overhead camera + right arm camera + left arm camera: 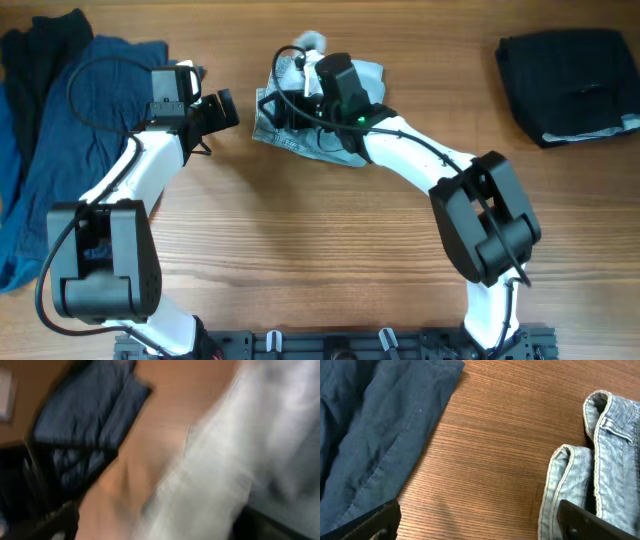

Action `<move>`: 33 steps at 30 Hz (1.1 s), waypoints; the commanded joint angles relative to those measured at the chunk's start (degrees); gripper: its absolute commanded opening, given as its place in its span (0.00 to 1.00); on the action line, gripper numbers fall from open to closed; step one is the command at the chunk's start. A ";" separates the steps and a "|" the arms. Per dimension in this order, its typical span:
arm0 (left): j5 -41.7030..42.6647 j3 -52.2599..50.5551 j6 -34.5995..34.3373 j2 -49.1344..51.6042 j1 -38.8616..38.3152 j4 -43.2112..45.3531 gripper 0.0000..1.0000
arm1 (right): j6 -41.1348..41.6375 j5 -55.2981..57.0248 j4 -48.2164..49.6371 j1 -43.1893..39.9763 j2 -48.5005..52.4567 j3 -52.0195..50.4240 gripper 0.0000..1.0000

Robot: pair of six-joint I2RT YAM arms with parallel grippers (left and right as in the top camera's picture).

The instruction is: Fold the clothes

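Sitting bunched at the upper centre of the overhead view, the shorts (pixel 285 130) are lying w/ their long side running roughly left-right across the table (pixel 300 250), a bit tilted, lower-left edge pointing at the left gripper (pixel 222 108). The right gripper (pixel 303 70) is hanging right over the bundle's upper-left part, so it's the nearer arm by far. A pale bit of fabric is poking up just beside it. Can't tell if it's pinching denim or not: its own cam is smeared, showing only pale cloth across the right of the frame and dark blue at upper left.

The left gripper is hovering just left of the shorts, not touching, fingers (pixel 380 520) spread wide w/ nothing between. In its cam the rolled denim edges are sitting at the right side, bare wood mid-frame, the blue garment (pixel 370 435) at upper left.

My guess: the bundle is needing spreading flat first, and the left arm would have to be reaching rightward in the overhead frame for that near edge. The black garment (pixel 570 85), upper right, is lying well apart.
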 commanded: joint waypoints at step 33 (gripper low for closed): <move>12.17 16.33 2.51 -1.11 2.25 -10.14 1.00 | -3.82 6.05 -47.41 -5.81 0.20 6.60 0.24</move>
